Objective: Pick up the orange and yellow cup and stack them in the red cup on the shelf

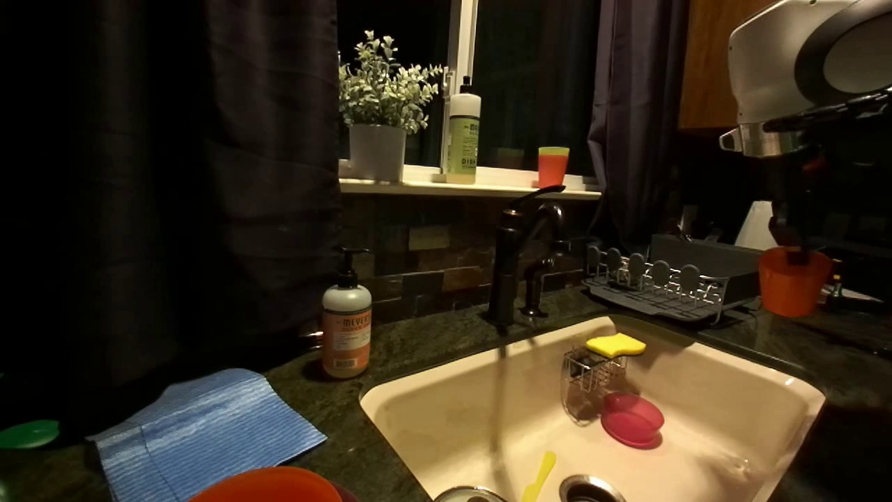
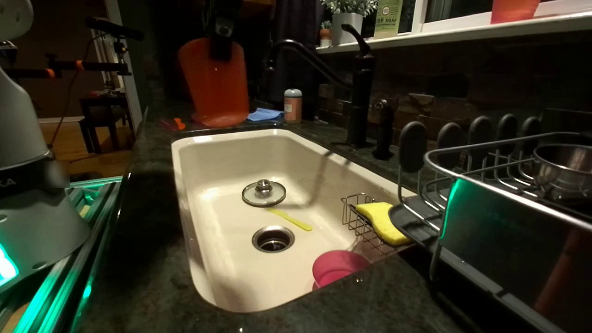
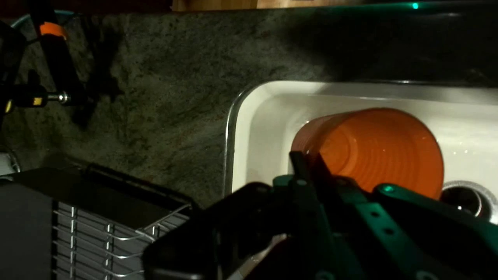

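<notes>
My gripper [image 3: 306, 156] is shut on the wall of an orange cup [image 3: 393, 151], one finger inside and one outside. In the wrist view the cup's mouth is tilted toward the camera, over the sink. In both exterior views the orange cup [image 1: 794, 289] [image 2: 215, 88] hangs in the air under the gripper [image 1: 798, 256] [image 2: 222, 53]. A red cup [image 1: 552, 171] stands on the window sill [image 1: 418, 187]. A yellow band shows above its rim, seemingly a yellow cup inside it. In an exterior view only the red cup's lower part [image 2: 514, 10] shows.
The sink [image 1: 446, 411] holds a pink cup [image 1: 632, 420], a yellow knife [image 2: 290, 219], a glass lid [image 2: 263, 196] and a caddy with a sponge [image 1: 616, 345]. The black faucet [image 1: 507, 265] rises below the sill. A dish rack [image 1: 658, 286], soap bottle [image 1: 463, 139] and plant pot [image 1: 377, 150] stand nearby.
</notes>
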### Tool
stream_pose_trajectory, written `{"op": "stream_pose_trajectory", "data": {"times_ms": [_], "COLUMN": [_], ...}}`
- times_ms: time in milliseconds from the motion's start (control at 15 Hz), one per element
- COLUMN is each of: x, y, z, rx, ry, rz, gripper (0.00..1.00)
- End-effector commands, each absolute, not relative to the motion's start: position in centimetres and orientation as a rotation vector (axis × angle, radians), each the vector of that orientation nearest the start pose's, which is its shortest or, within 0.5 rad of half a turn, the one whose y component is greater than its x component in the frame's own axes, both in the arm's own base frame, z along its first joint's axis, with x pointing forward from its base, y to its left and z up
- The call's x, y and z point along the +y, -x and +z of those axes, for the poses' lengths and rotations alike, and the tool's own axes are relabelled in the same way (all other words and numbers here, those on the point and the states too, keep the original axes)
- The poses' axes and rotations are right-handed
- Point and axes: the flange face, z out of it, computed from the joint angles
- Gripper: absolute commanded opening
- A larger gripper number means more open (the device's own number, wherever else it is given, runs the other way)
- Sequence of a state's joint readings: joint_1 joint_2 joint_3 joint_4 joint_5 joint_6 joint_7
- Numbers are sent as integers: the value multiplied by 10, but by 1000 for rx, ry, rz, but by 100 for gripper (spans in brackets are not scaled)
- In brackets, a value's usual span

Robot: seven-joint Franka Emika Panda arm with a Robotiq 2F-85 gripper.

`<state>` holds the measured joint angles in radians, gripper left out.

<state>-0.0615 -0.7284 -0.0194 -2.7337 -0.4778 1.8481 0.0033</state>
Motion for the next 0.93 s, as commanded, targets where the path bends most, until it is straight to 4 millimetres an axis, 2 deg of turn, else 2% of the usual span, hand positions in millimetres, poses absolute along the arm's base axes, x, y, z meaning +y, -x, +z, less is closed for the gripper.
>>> {"op": "stream_pose_trajectory", "data": {"times_ms": [0,200,333,400,467,733,800,867], "x": [-59,-52,-46,-51,-50,-51,-51,-54], "y": [-323,-354,-376,-351,-358,-357,-357,-361], "z": [434,445,453,451,453,452,452,460], "rx": [10,101,94,56,53,57,57,48], "ry": [3534,3502,3477,3506,3505,3506,3506,3514], "rz": [108,-26,-94,-75,-83,-75,-78,-133], "gripper": [1,1,1,1,4,4,1,1]}}
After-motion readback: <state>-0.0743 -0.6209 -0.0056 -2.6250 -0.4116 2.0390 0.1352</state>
